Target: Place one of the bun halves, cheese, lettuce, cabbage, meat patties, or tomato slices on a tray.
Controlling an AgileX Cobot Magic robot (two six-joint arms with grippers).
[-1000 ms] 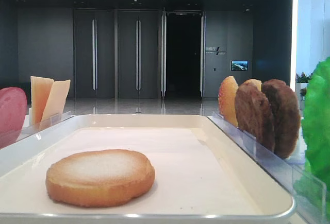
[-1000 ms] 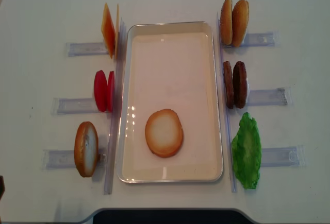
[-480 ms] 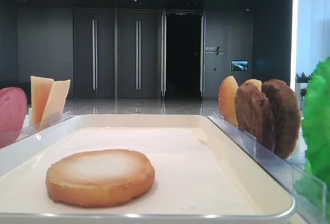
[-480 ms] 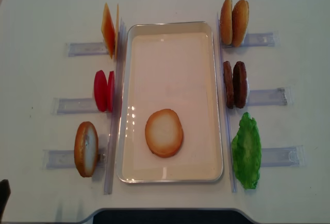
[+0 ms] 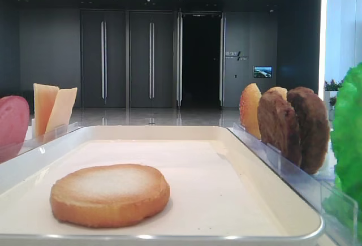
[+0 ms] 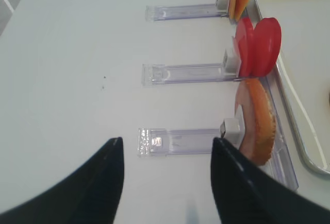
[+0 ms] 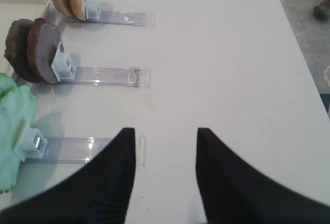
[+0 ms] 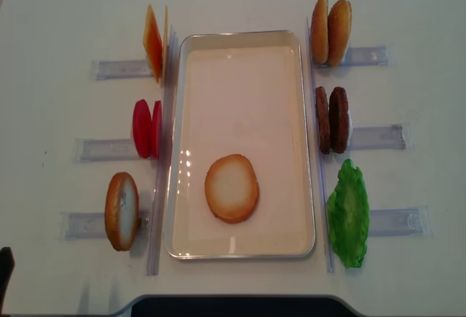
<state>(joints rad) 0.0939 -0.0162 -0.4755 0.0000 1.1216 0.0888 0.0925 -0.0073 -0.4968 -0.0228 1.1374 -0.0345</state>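
One of the bun halves [image 8: 231, 187] lies flat, pale face up, on the near part of the cream tray [image 8: 240, 38], with no gripper touching it. It also shows in the low view as a bun half [image 5: 110, 194] on the tray [image 5: 169, 131]. My left gripper [image 6: 167, 147] hangs open and empty over bare table, left of an upright bun half [image 6: 256, 123] in its clear holder. My right gripper [image 7: 165, 134] is open and empty over the table, right of the lettuce [image 7: 13, 126]. No cabbage is in view.
Left of the tray stand cheese [image 8: 154, 42] and tomato slices [image 8: 147, 128] in clear holders [image 8: 109, 149]. Right of it stand two more bun halves [image 8: 331, 31], the meat patties [image 8: 333, 119] and lettuce [image 8: 348, 211]. The table edge runs close along the front.
The dark tip of my left gripper at the overhead view's lower left edge has shifted slightly. The bun half and the other food have not moved.
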